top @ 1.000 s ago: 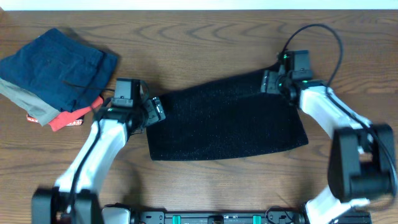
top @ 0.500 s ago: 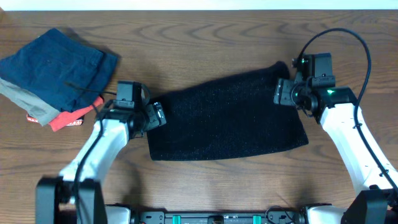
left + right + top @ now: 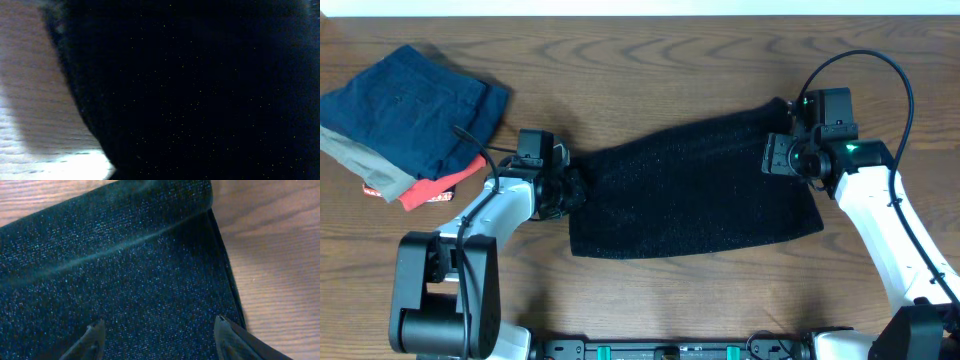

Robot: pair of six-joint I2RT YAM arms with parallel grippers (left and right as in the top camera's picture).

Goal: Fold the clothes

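**Black garment (image 3: 695, 190) flat at mid-counter (image 3: 650, 50), left grip clamped**

Left wrist view filled almost wholly by dark fabric, with a strip of wood at the left and no fingers visible. Left hand (image 3: 568, 187) sits at the garment's left edge, clamped on the cloth. Lies flat, long axis left to right, right end slanting toward the far side. Right hand (image 3: 157, 335) spread apart over the far right corner, gripping nothing. Pile of folded clothes (image 3: 410, 115) far left.

fuzzy, matt black speckled cloth garment (image 3: 695, 190) on a smooth, grained wooden table (image 3: 650, 50)
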